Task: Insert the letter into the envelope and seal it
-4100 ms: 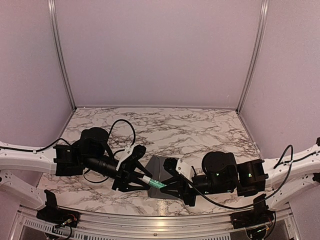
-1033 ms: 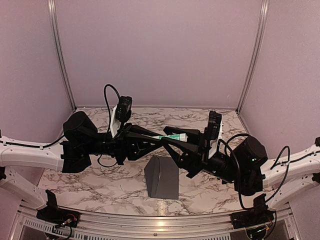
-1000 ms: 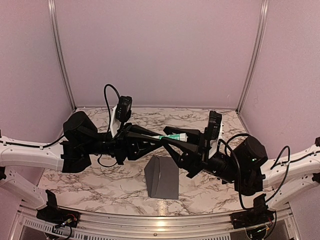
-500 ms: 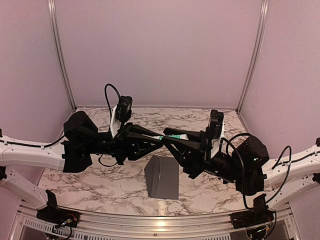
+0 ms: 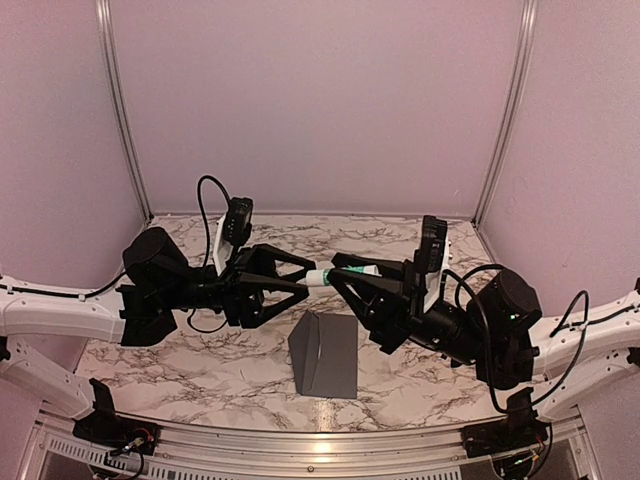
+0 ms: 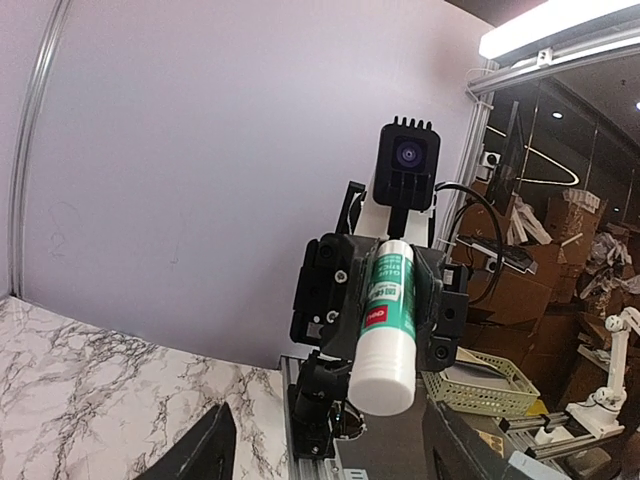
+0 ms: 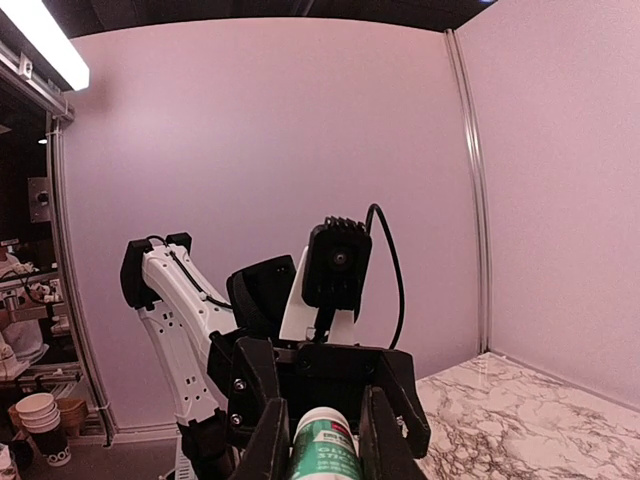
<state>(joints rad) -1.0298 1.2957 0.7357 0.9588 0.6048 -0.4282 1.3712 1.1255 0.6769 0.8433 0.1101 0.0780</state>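
Envelope [image 5: 327, 358]: dark grey matte paper, lying near the middle of the marble desk's [image 5: 420, 245] front edge. Flap looks lifted, so not sealed yet.
Letter: no cream sheet showing, probably tucked inside already.
Glue tube [image 6: 386, 320]: smooth white-and-green cylinder, mid-air.
Right gripper [image 5: 345, 275]: clamped on the tube.
Left gripper [image 5: 306, 279]: jaws spread wide, holding nothing.

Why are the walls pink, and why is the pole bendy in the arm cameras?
Top view: the walls look pinkish, with a bright glint on the near metal rail. Left wrist view: a glaring white strip light top right, and the silver wall post bows from the wide lens. Right wrist view: another strip light flares top left, and its post curves too.
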